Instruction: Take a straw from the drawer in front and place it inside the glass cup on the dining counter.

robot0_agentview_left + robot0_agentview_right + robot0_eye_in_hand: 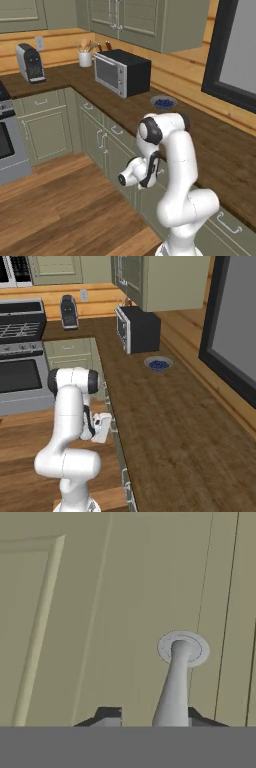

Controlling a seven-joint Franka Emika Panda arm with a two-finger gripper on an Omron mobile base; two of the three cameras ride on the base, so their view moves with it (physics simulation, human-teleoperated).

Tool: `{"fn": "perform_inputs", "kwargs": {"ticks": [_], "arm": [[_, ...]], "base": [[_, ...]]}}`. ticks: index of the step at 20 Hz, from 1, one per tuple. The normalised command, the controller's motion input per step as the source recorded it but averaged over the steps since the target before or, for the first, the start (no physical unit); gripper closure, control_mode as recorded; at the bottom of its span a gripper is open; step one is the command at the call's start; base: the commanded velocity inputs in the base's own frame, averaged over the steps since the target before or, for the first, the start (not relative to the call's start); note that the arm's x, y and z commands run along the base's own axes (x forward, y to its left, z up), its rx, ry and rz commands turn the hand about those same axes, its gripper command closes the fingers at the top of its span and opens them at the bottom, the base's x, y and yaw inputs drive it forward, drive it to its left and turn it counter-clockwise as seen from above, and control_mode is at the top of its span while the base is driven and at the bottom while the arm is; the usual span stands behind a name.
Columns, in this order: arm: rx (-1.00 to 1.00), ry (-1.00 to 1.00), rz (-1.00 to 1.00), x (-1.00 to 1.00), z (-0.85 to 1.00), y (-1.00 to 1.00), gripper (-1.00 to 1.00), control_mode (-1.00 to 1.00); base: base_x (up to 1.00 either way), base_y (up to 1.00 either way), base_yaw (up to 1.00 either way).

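I am facing the run of sage-green cabinets [107, 145] under the dark wood worktop [200, 135], with my arm folded low in front of them. My gripper [147, 717] is pressing in close to one green front panel, the drawer [125, 602] as I judge it, and its silver bar handle [176, 682] is running along the panel from its round mount. That bar is lying between my two fingertips, its long axis running across my reach, nearer the right one [197, 717] than the left. My fingers are standing narrowly either side of it; I cannot tell whether they are touching it yet. The straw is presumably lying inside, behind this shut front, so pulling straight back toward me looks like the coming move.
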Motion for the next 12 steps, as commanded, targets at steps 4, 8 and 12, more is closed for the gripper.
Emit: {"fn": "perform_inputs", "kwargs": {"ticks": [4,8,12], "arm": [[0.06,0.00,0.00,-0.53,0.12,0.78,1.00,-1.00],[0.09,0.00,0.00,-0.57,0.18,0.88,1.00,-1.00],[0.11,0.00,0.00,-0.61,0.19,0.96,1.00,-1.00]], "base": [[0.00,0.00,0.00],[0.00,0.00,0.00],[0.00,0.00,0.00]]}}
